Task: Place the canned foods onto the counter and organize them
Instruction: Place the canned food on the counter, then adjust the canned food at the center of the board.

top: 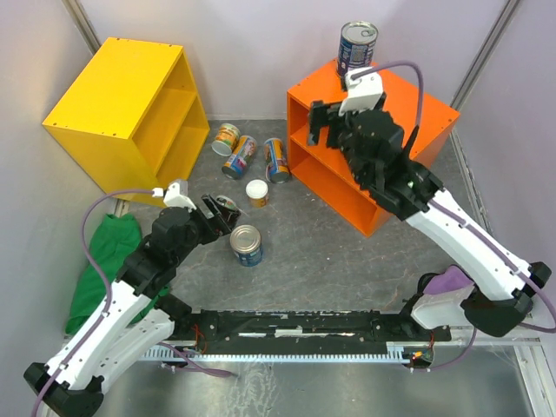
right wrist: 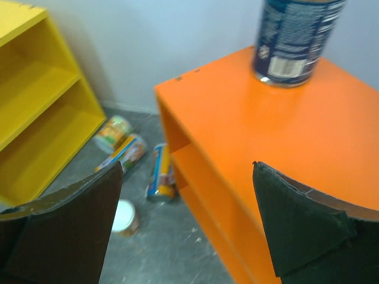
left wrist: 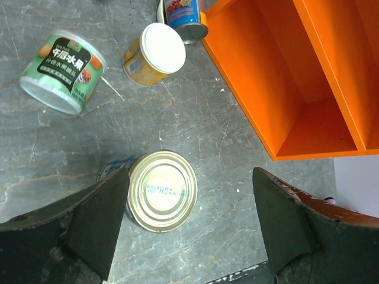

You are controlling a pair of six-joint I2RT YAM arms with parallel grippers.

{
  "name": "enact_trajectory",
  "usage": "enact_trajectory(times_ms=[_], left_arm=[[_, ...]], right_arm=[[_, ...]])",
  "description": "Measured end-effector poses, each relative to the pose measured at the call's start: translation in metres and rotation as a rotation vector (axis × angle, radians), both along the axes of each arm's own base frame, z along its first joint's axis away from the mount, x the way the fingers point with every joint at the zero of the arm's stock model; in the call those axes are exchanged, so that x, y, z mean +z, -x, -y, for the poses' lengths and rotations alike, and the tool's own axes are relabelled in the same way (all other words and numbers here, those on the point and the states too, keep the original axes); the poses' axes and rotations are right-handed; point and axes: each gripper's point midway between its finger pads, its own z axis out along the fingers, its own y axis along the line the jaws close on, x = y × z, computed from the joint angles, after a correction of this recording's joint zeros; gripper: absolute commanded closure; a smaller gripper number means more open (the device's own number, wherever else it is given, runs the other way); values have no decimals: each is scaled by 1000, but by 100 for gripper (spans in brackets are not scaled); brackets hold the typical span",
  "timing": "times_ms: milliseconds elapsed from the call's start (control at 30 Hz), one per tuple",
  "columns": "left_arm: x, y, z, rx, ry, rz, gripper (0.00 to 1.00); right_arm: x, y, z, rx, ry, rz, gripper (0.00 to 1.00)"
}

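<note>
I see one blue-labelled tin upright at the far corner of the orange cabinet top, my right jaws released near it, my left jaws released above a second tin upright on the grey worktop, other cans beside the cabinet

a yellow cabinet with one inner shelf stands far beyond and to the left of the left pincer, its open front turned roughly toward it. a crumpled green cloth lies on the grey marbled table, left of that pincer and nearer, just past the cabinet's near corner.
</note>
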Motion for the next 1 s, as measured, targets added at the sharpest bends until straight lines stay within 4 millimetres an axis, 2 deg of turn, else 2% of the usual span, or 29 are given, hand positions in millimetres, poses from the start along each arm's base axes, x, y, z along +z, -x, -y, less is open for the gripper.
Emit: enact_trajectory(times_ms=[67,100,200,400,567,833,1000], left_arm=[[-2,5,-2,12,14,-21,8],[-5,9,-4,24,30,-47,7],[-11,14,-7,47,47,-81,5],[-22,29,-17,93,76,-141,3],[-25,41,-30,154,115,-152,1],[-38,66,-55,266,207,-162,1],[-42,73,-66,321,230,-164,1]], right_arm=[[-2,20,-16,44,11,-11,4],[-15,43,-40,108,45,-50,4],[-40,67,-67,164,92,-115,4],[-119,124,-138,318,210,-295,3],[-179,153,-159,365,248,-440,3],[-241,174,-186,405,278,-611,0],[-273,183,-199,432,310,-697,1]])
